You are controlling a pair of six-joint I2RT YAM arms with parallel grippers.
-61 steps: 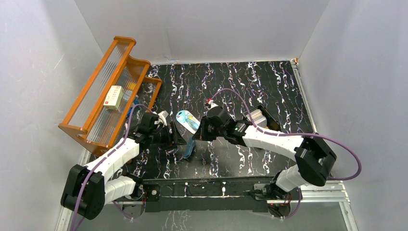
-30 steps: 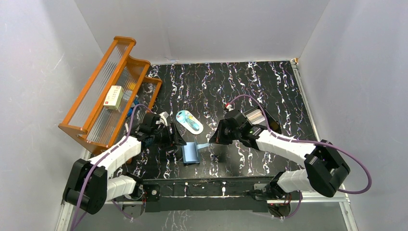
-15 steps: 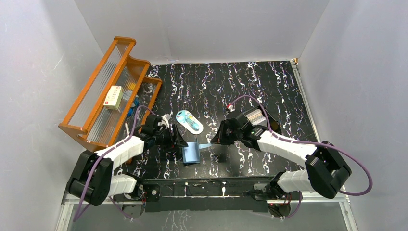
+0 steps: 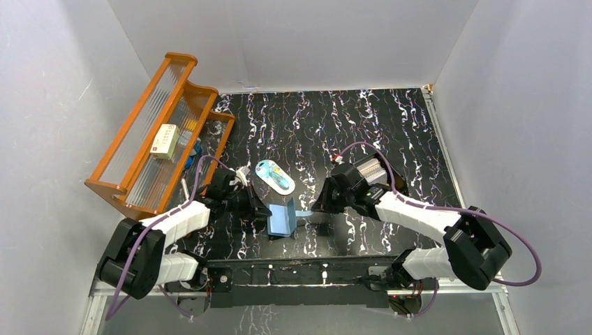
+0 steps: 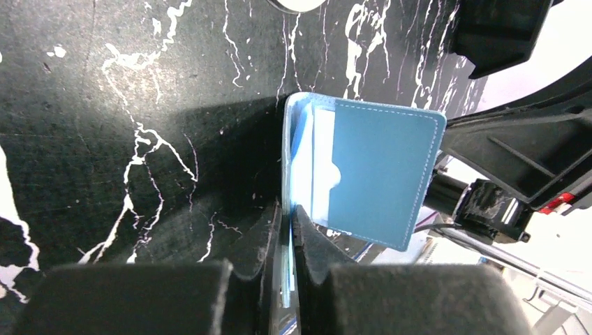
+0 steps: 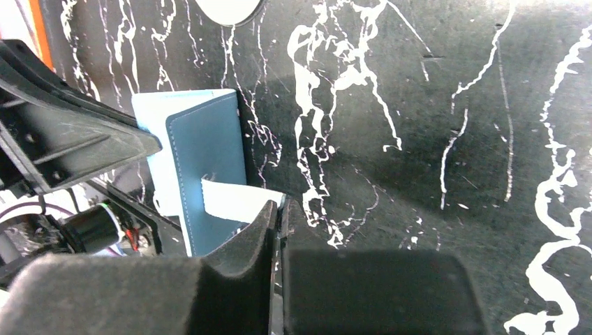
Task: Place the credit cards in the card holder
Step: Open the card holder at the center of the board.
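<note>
Noted the left tool (image 5: 292, 230) pinched narrow on the near edge of the card holder (image 5: 373, 174), holding it partly open over the table (image 5: 105, 105); could not determine whether lifted clear or resting on its lower edge. Noted the right tool (image 6: 278, 209) likewise closed thin on the holder's pale closing strap (image 6: 237, 201), gripped by its near end.

Placed the holder directly ahead of the right tool, just beyond its fingertips and between the two tools; placed the strap's long axis along the right tool's reach, far end overlapping the dark-blue pocket panel. Judged the coming move to hinge on that alignment: strap pulled to open the holder's cover; judged the right tool the one to travel, the left to brace.

Could not tell whether the strap's far end is joined to the panel, sits inside a pocket or lies merely in front of it; could not resolve a pale strip inside the holder, seen from the left wrist, as card or clear pocket. Found the credit cards (image 4: 371, 168) partly hidden by the right arm, in a black box (image 4: 392, 179) behind the right tool; could not read their count.
</note>
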